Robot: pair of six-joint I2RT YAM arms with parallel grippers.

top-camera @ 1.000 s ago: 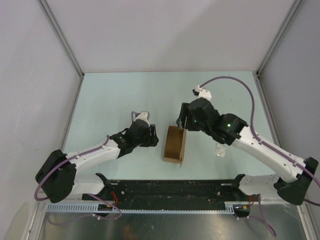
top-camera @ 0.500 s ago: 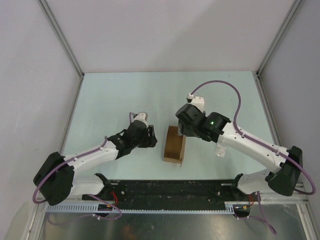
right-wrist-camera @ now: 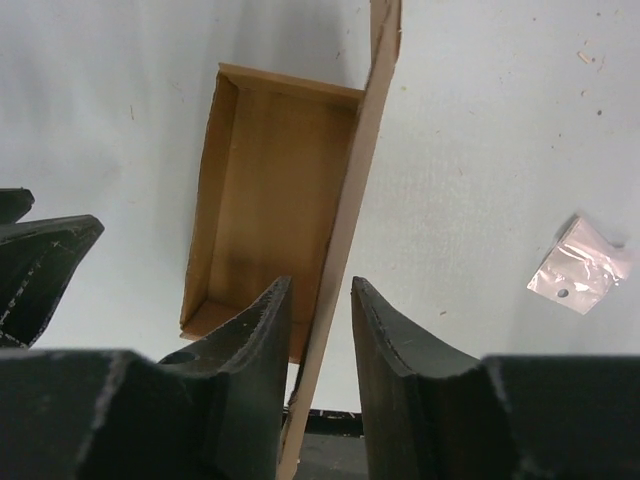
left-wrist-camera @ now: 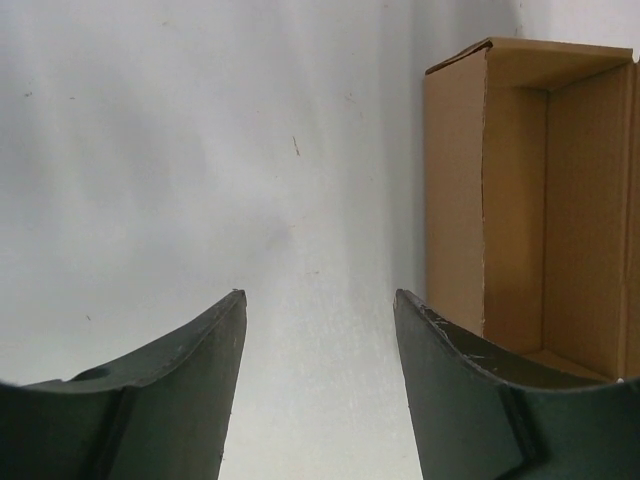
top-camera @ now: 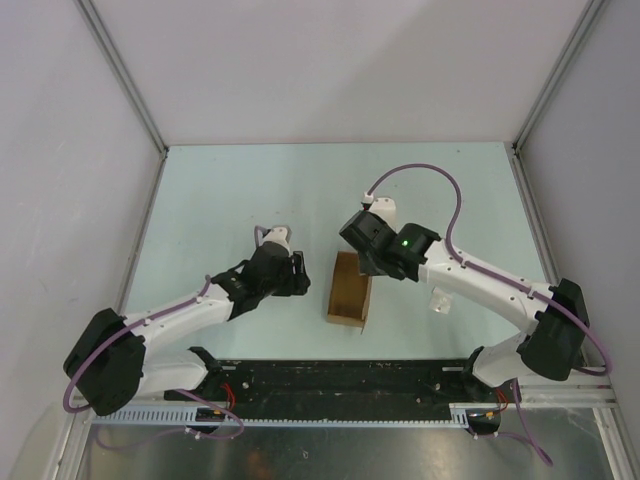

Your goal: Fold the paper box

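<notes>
You're on the paper box lid: right gripper straddles the lid flap, clamp unclear; left gripper apart, empty; next fold flap over

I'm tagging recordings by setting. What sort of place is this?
Probably a lab robot test cell: grey partition walls enclose a pale tabletop, with two robot arms mounted at its near edge and one paper box.

A small translucent plastic packet lies flat on the pale table — grey walls behind.
</notes>
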